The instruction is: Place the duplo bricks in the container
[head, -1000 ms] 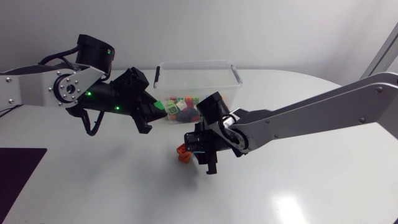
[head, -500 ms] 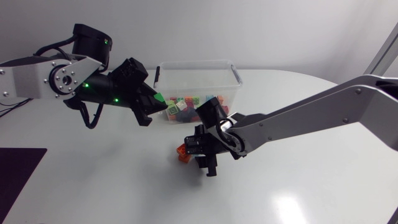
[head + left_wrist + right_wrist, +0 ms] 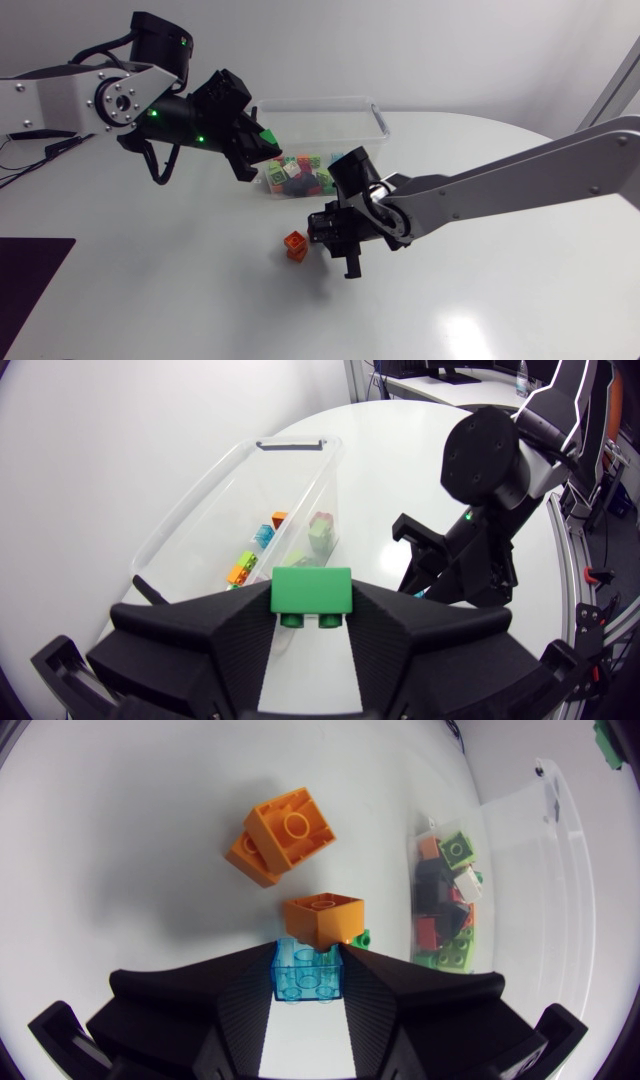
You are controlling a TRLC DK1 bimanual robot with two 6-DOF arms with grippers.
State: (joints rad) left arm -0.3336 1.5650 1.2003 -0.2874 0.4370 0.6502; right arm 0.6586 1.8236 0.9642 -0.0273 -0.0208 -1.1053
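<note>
Table (image 3: 200,300): left fingers (image 3: 190,645) clamp green brick (image 3: 311,592), right fingers (image 3: 200,1005) blue brick (image 3: 307,973).

1. The green brick (image 3: 311,592) pinched in the left jaws is a plain, bright green; the jaws are matte black.
2. The blue brick (image 3: 307,971) gripped in the right jaws is a see-through pale blue; these jaws are matte black too.
3. The orange brick (image 3: 323,918) just ahead of it is solid orange, as is the tilted orange pair (image 3: 281,833) further on.
4. The container (image 3: 320,101) is clear and colourless.
5. The loose bricks (image 3: 298,175) inside it are a mix of green, orange, red, white and black.
6. The surface (image 3: 200,300) is glossy white.
7. The left arm (image 3: 60,105) and the right arm (image 3: 520,180) are silver-grey with black joints; small green lights (image 3: 152,113) glow on the left one.
</note>
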